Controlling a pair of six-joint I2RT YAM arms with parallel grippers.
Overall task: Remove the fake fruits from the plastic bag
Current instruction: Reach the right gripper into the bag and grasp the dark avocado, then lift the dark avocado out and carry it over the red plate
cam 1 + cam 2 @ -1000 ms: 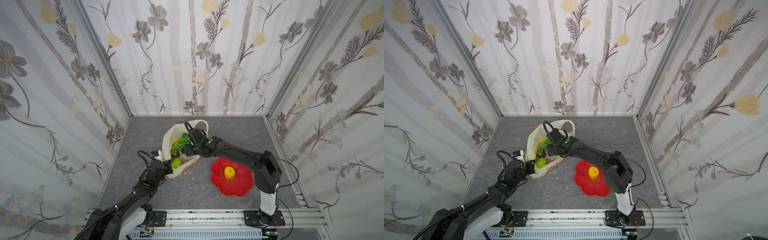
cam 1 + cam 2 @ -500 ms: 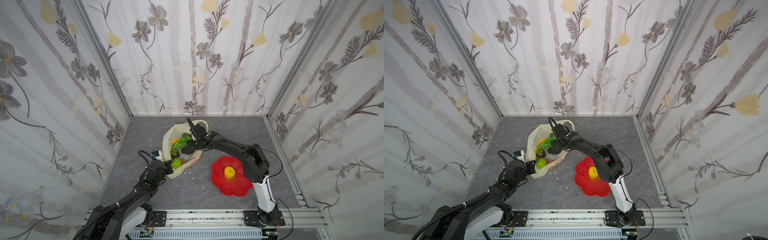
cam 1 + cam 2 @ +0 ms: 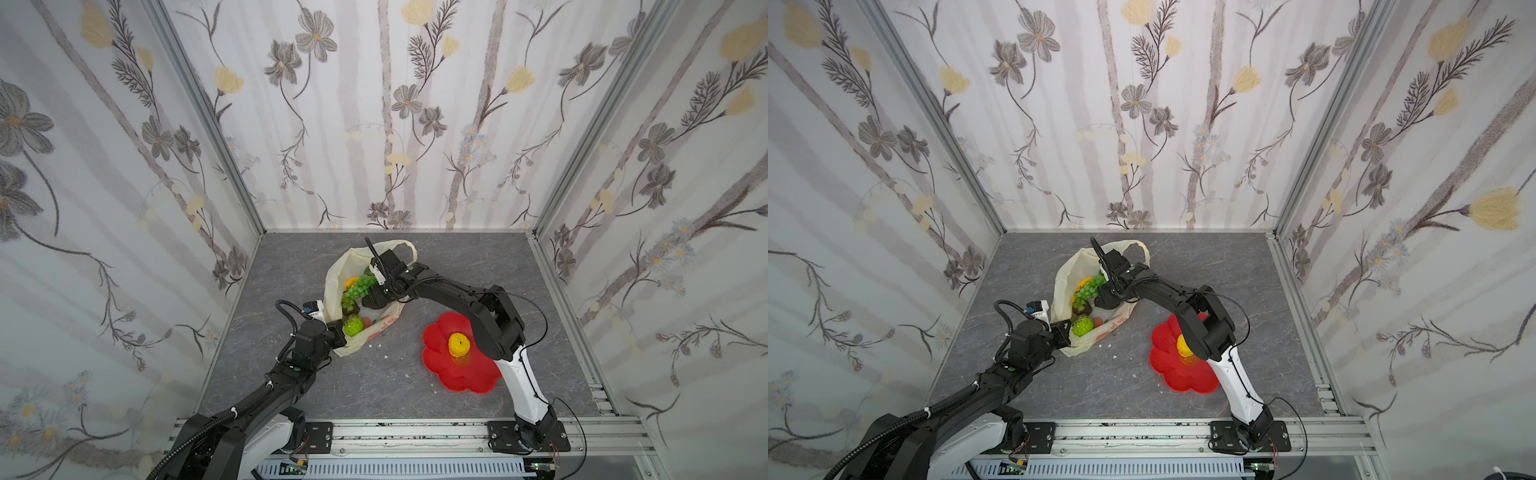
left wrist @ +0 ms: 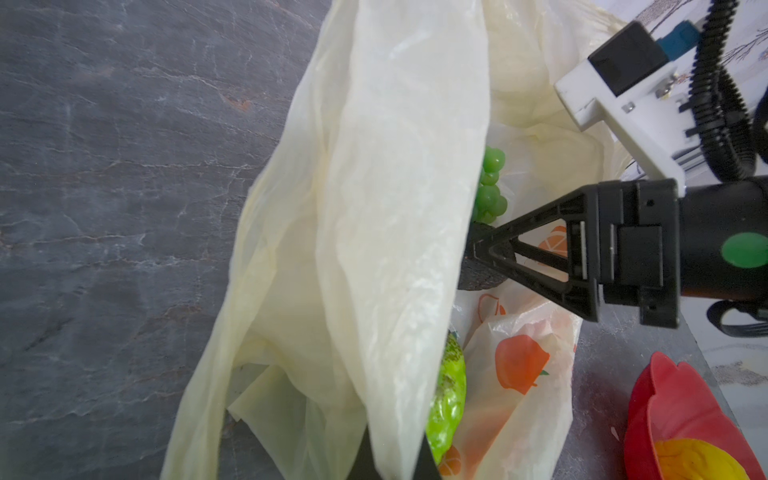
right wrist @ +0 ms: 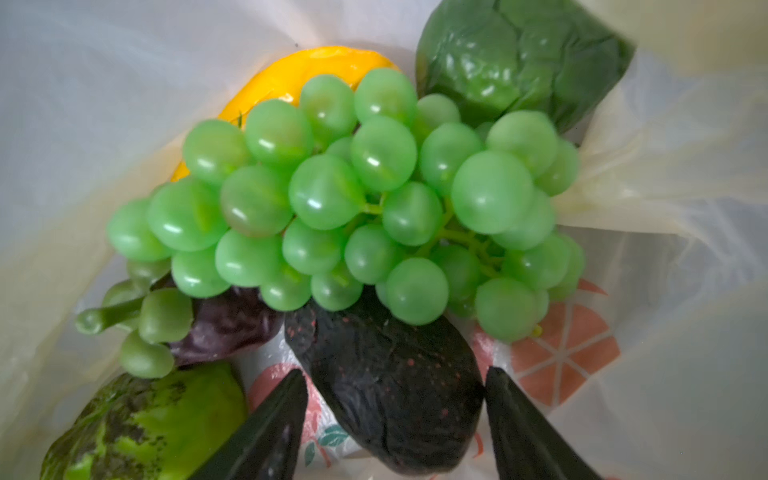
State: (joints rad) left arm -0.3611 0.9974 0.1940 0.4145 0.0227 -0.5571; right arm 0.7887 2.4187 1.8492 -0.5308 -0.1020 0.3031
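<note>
plastic bag (image 3: pixel 332 286), pinched by left pincer (image 4: pixel 392 461), holds grape bunch (image 5: pixel 340 199) and dark avocado (image 5: pixel 395 399), which spread right pincer (image 5: pixel 395 374) straddles.

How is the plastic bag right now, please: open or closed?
Open: the bag gapes, with grapes visible inside in both top views.

A red flower-shaped plate (image 3: pixel 465 380) (image 3: pixel 1183 380) lies flat on the grey marbled tabletop (image 3: pixel 374 386), right of centre and towards the front. Its raised scalloped rim shows close up in the left wrist view (image 4: pixel 681 399). A few white specks (image 3: pixel 386 356) (image 3: pixel 1114 356) dot the table just left of the plate; they may be crumbs or scraps, too small to tell. Floral wallpaper walls (image 3: pixel 374 124) enclose three sides, joined by metal corner posts (image 3: pixel 209 120). An aluminium rail (image 3: pixel 415 432) runs along the front edge.
</note>
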